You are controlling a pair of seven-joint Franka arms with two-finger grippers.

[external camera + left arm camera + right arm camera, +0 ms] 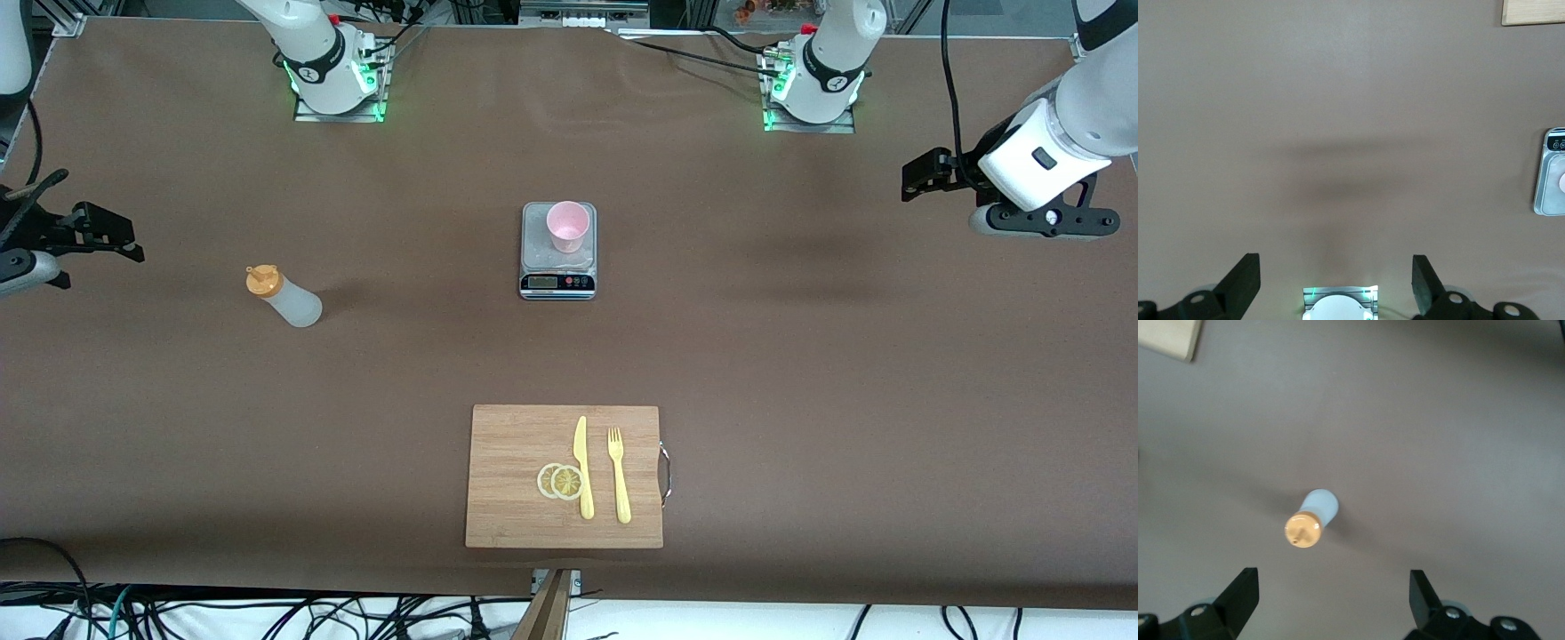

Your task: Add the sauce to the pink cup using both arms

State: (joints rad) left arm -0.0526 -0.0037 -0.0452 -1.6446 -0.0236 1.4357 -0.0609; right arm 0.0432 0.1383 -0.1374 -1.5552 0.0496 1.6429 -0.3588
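The sauce bottle [284,298], whitish with an orange cap, stands upright on the brown table toward the right arm's end. It also shows in the right wrist view [1310,520], apart from the fingers. The pink cup [567,226] stands on the grey scale [557,267] at mid-table. My right gripper [107,236] [1333,583] is open and empty, raised at the right arm's end of the table, beside the bottle. My left gripper [920,176] [1336,267] is open and empty, raised over bare table at the left arm's end.
A wooden cutting board [516,480] lies nearer the front camera than the scale, with a yellow knife [582,467], a yellow fork [619,476] and lemon slices [560,481] on it. The scale's edge [1548,173] and a board corner [1531,12] show in the left wrist view.
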